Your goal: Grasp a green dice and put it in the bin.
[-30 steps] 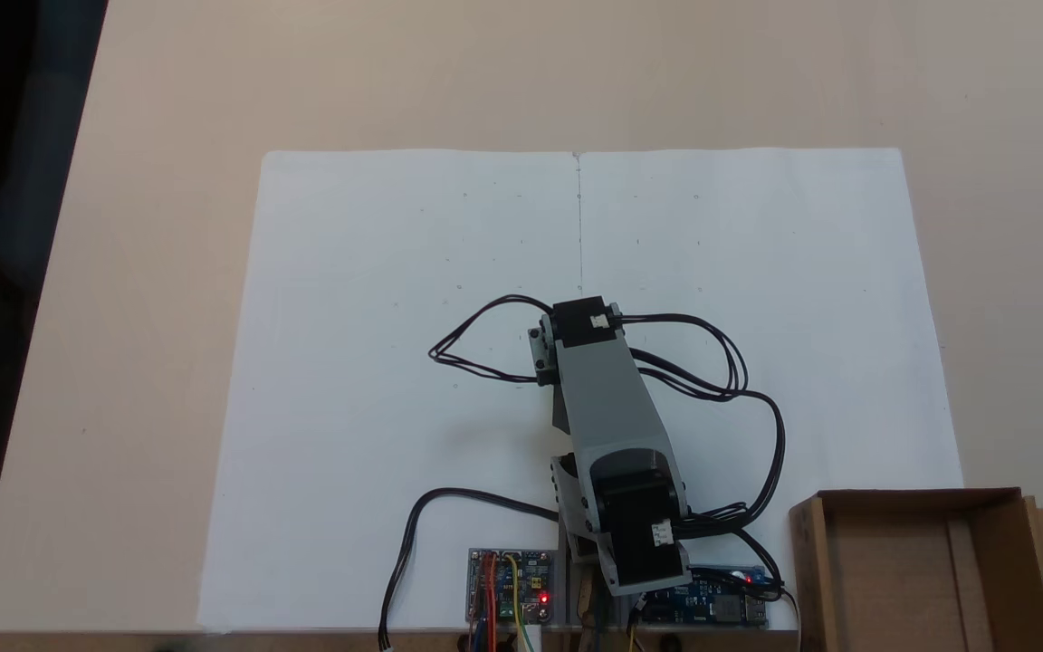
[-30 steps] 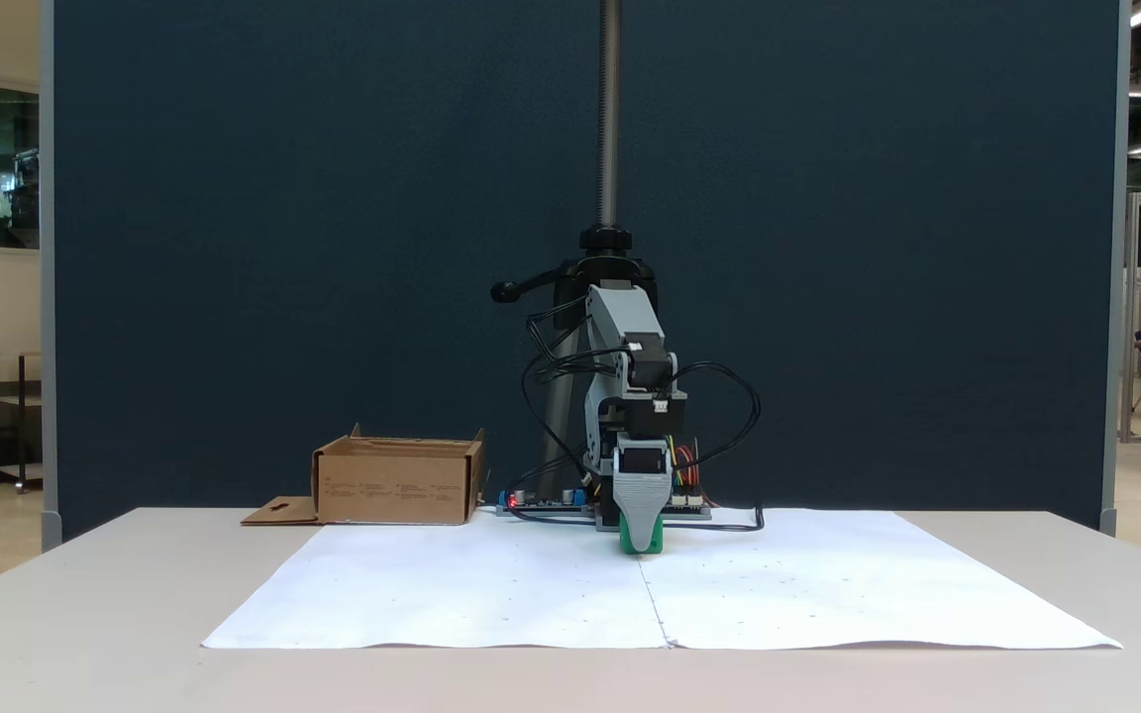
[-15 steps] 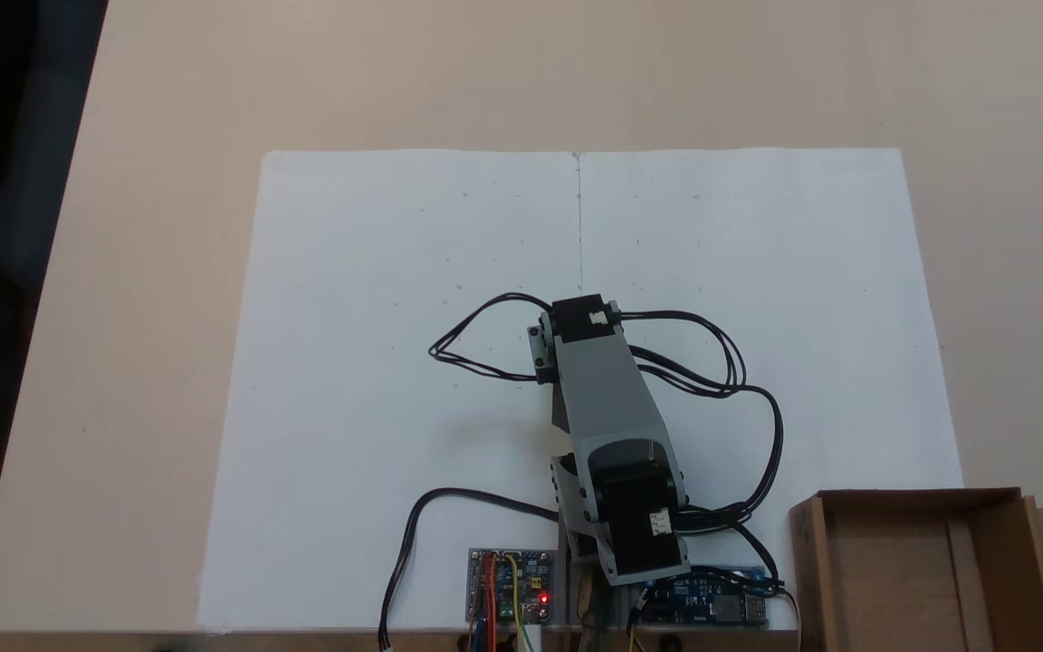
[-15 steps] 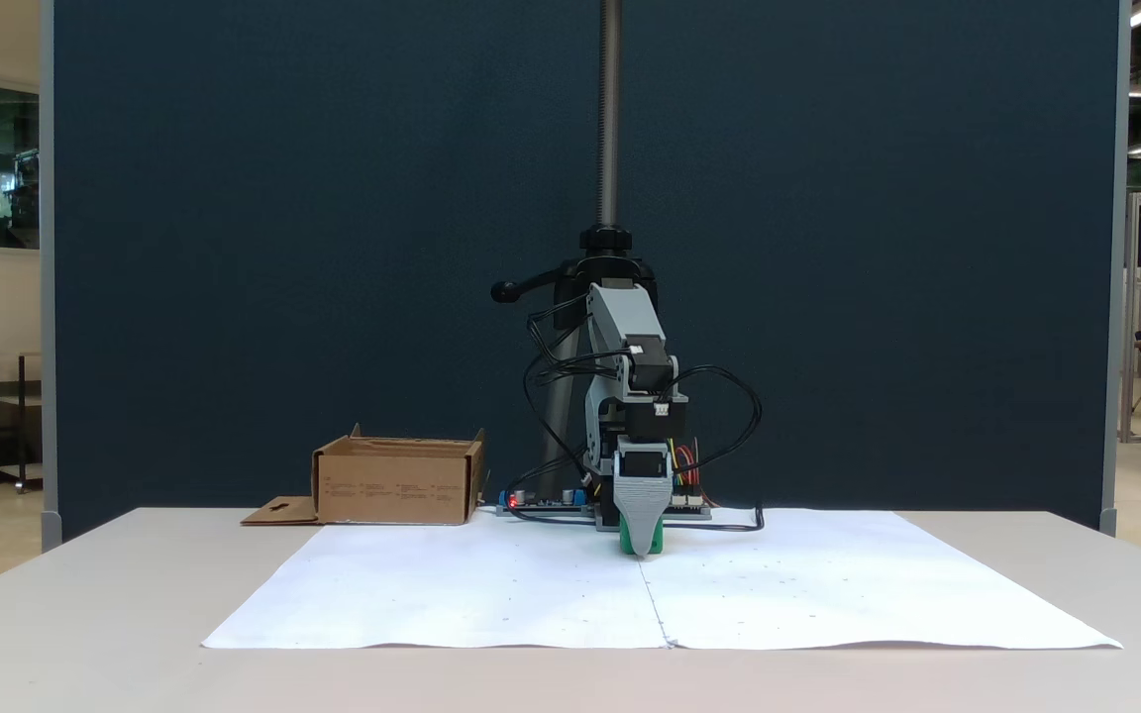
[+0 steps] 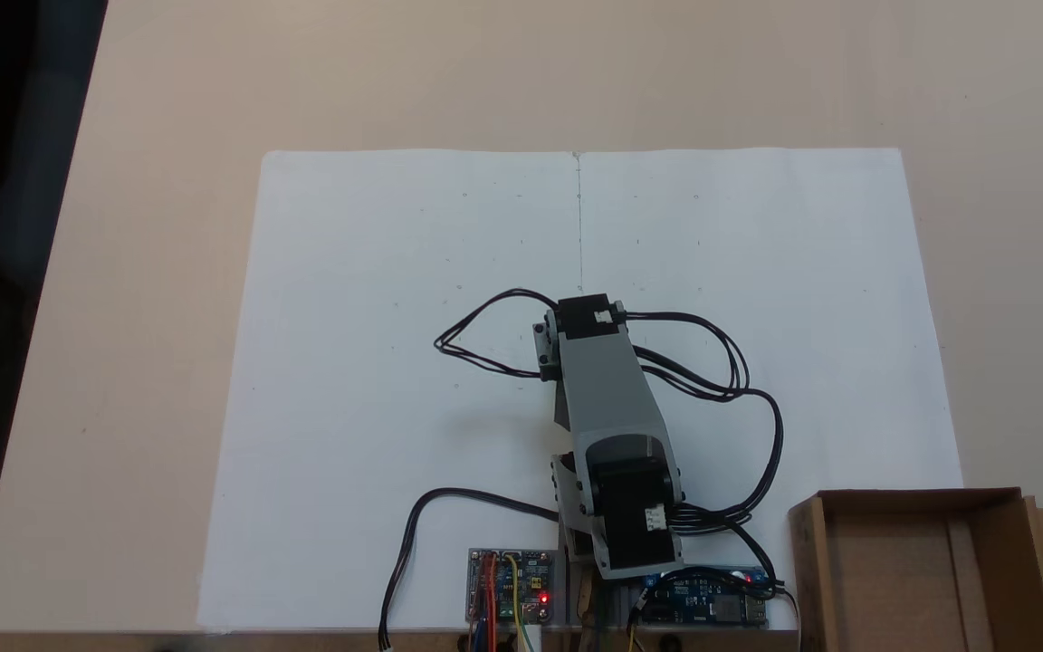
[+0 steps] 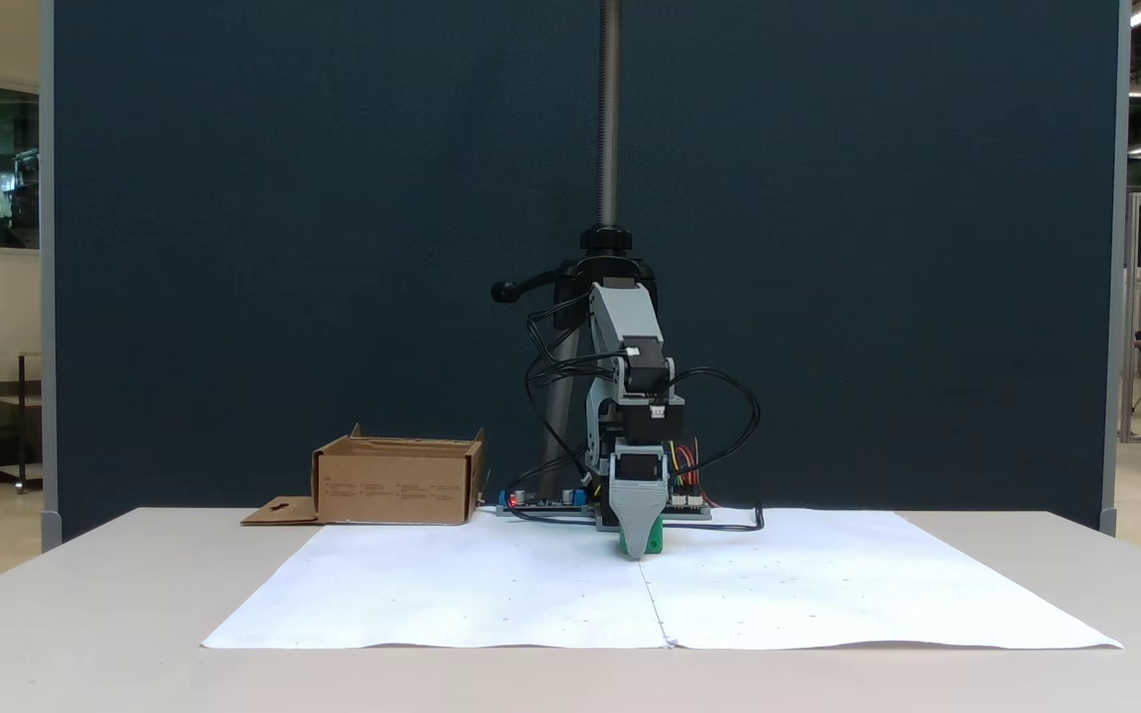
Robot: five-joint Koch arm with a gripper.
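We see the green dice (image 6: 654, 538) just behind the jaws; whether they pinch it, we cannot tell. The arm has barely shifted.

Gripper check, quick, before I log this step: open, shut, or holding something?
Gripper: slightly open and closing; whether it holds the dice cannot be told. In a fixed view one grey jaw faces the camera at the paper, hiding the other, with the green dice showing right behind it.

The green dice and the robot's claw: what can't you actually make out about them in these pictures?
- Green dice: in the fixed view from the front, only green slivers beside the gripper; pips too small.
- From above, the arm covers both.
- Jaws: one grey tip faces the front camera, so whether they hold the dice is unclear.
- Bin: bottom edge cuts it off from above.
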